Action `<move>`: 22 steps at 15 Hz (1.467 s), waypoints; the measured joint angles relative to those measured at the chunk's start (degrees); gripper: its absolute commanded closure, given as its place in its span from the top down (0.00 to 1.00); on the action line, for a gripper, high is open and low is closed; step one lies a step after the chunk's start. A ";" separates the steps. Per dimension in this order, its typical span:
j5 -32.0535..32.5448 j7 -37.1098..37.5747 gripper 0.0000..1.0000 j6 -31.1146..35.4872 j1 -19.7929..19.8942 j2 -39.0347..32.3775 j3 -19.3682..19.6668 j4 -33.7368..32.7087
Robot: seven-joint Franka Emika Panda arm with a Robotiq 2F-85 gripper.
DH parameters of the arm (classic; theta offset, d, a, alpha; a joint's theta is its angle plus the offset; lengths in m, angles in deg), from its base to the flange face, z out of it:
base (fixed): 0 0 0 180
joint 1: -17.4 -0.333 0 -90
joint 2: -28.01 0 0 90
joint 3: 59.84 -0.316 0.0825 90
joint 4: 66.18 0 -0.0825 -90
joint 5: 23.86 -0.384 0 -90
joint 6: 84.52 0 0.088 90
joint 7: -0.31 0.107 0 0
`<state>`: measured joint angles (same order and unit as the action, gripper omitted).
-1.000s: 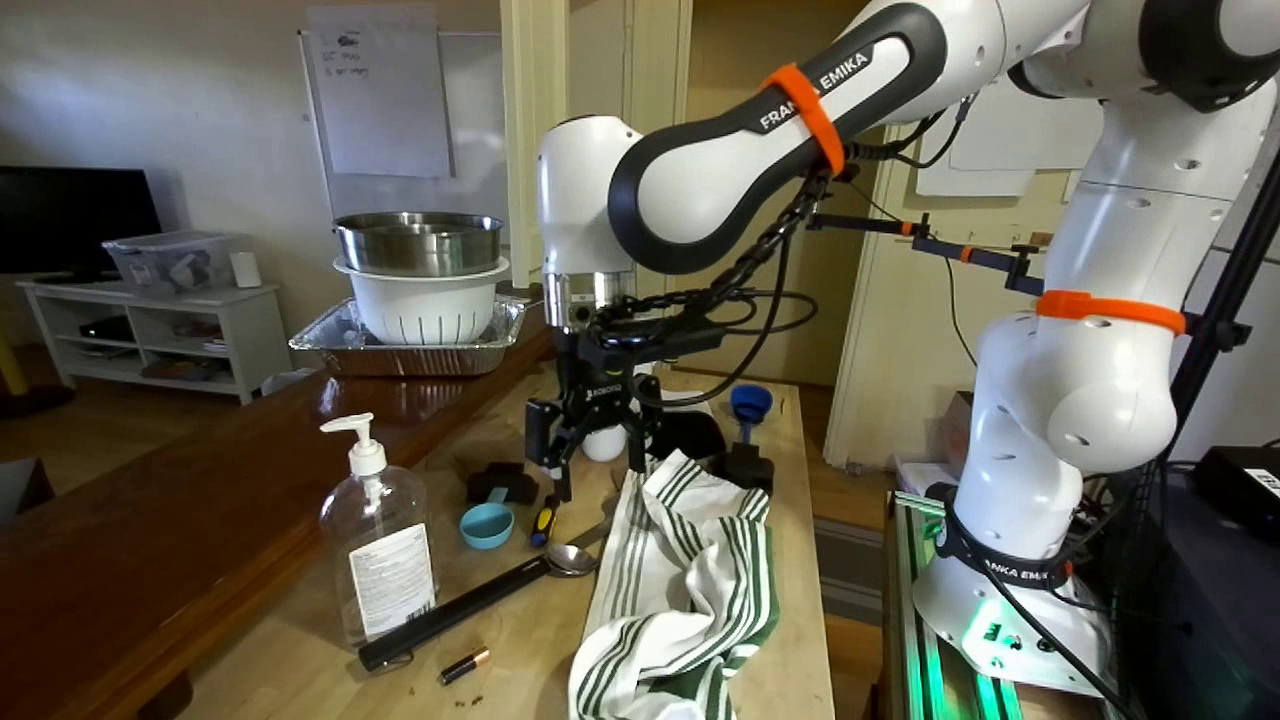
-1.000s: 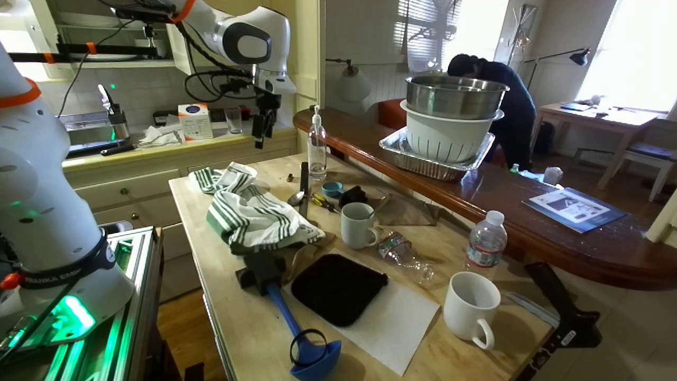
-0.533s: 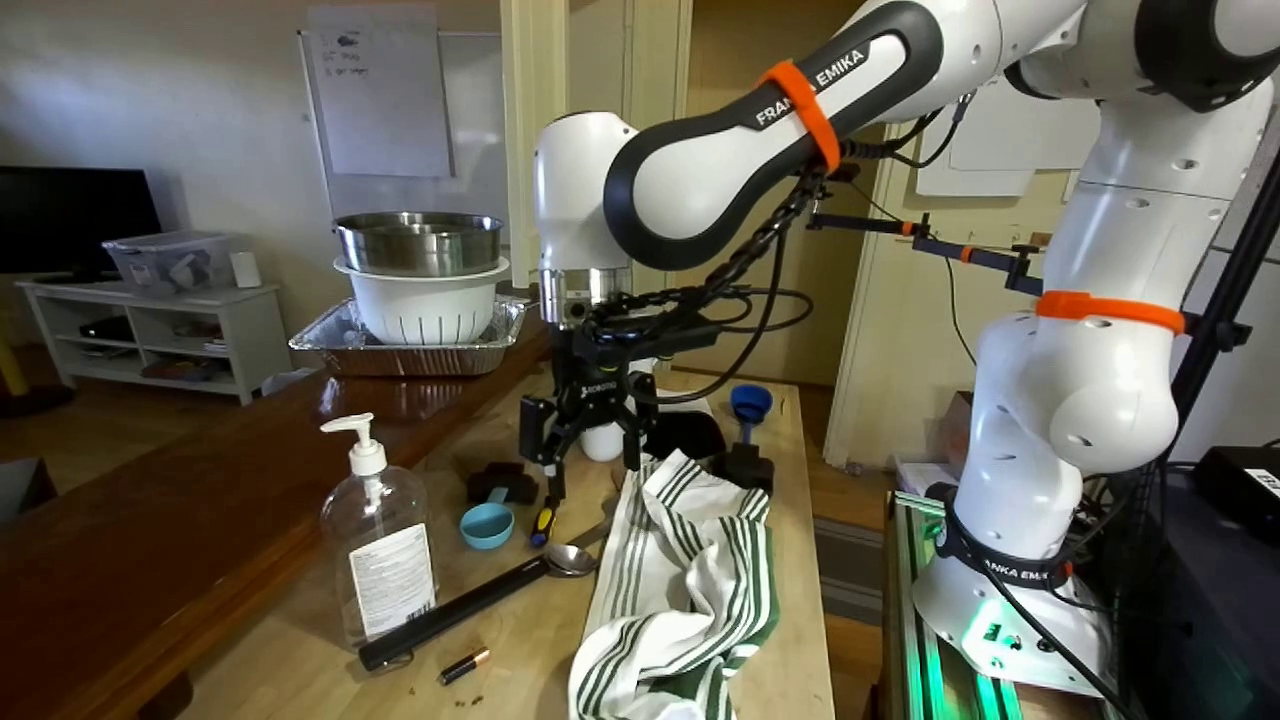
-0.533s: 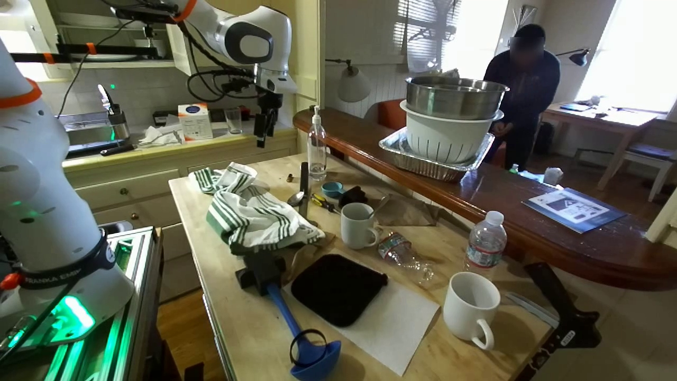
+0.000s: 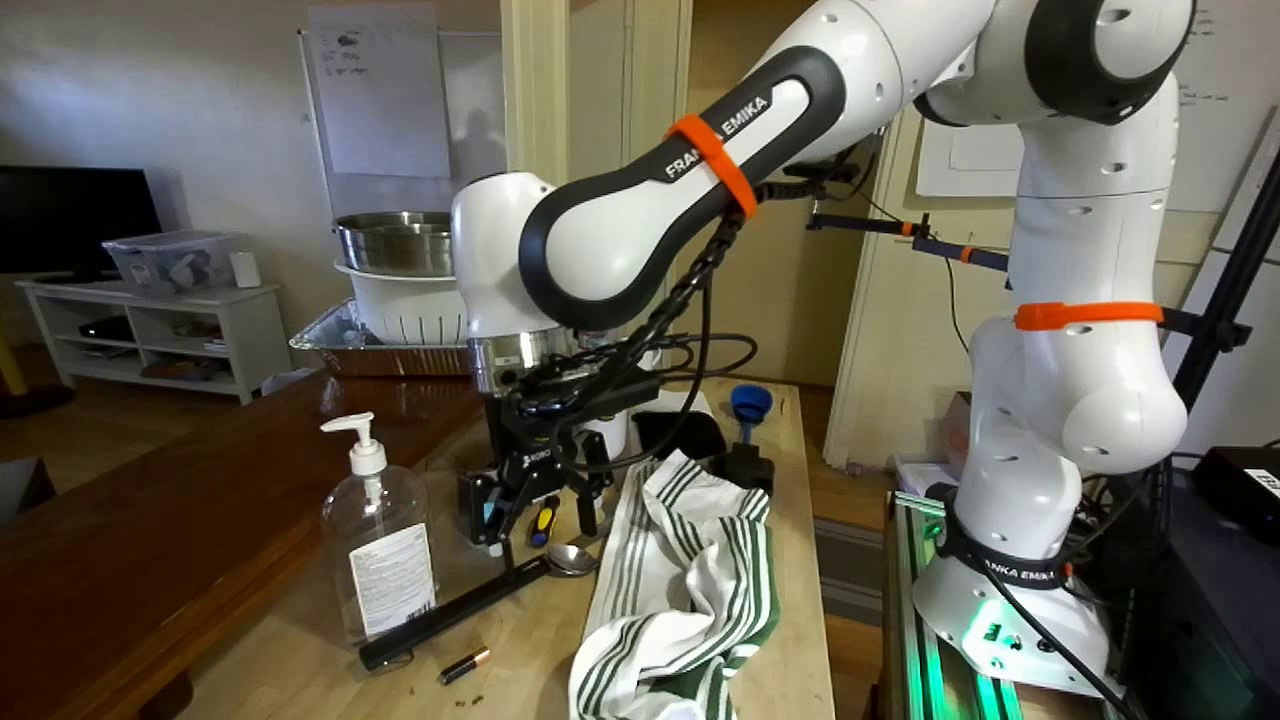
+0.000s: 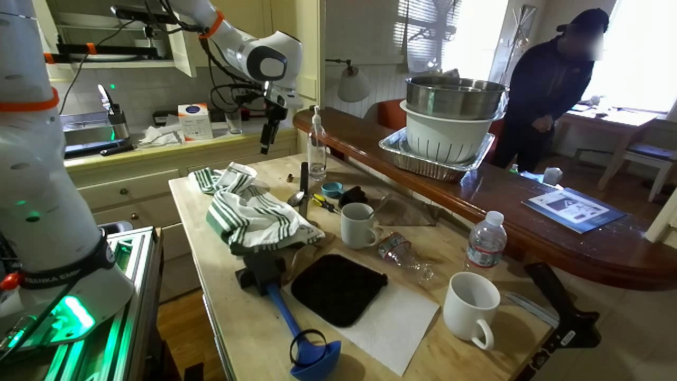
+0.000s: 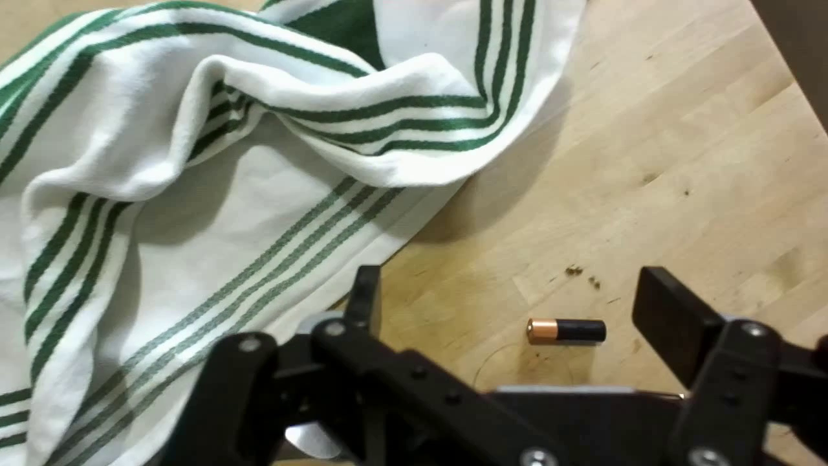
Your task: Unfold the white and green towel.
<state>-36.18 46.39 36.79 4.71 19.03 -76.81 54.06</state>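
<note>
White and green towel in an exterior view lies rumpled right of the claw, whose fingers hang spread above the table, with a slim bare strip toward the table's right edge and roomier wood beside the battery, near left.

Gap between towel and battery, bottle beyond

arm bent, pincer downward, fingers apart
</note>
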 measured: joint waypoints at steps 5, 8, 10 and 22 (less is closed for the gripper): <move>-0.35 5.66 1.00 -2.74 -3.61 -8.85 0.59 -7.97; -1.57 10.11 1.00 -5.56 -5.82 -12.98 0.72 -11.78; -3.10 13.42 1.00 -6.93 -7.16 -14.39 0.71 -12.65; 2.44 21.56 0.58 -7.95 -9.95 -14.49 3.93 -8.06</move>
<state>-33.74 67.95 28.84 -5.24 4.54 -72.88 46.00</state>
